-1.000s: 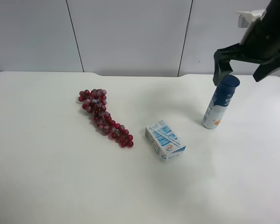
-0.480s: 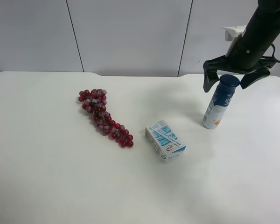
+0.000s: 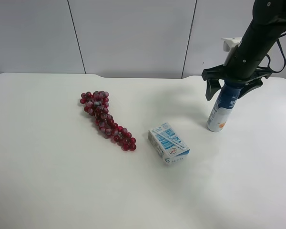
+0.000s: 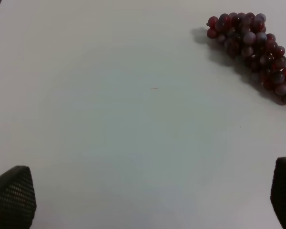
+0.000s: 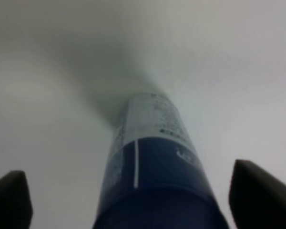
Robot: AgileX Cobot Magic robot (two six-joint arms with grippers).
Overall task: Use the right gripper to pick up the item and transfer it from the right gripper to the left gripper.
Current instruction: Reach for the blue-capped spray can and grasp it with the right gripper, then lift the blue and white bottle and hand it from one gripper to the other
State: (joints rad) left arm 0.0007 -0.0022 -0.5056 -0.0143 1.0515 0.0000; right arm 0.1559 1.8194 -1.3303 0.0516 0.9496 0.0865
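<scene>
The item, a bottle (image 3: 219, 112) with a dark blue top and white lower body, stands upright at the right of the table in the exterior high view. My right gripper (image 3: 227, 90) is open, and its two fingers straddle the bottle's blue upper part. In the right wrist view the bottle (image 5: 152, 176) rises between the two fingertips of the right gripper (image 5: 136, 202), with gaps on both sides. My left gripper (image 4: 148, 195) is open and empty above bare table; it does not show in the exterior high view.
A red grape bunch (image 3: 107, 119) lies left of centre and also shows in the left wrist view (image 4: 252, 52). A blue-white carton box (image 3: 169, 143) lies near the middle. The white table (image 3: 47, 181) ends at a grey wall behind.
My right gripper has come down and shifted left, from above the bottle's cap to around its blue top. The bottle, box and grapes have not moved.
</scene>
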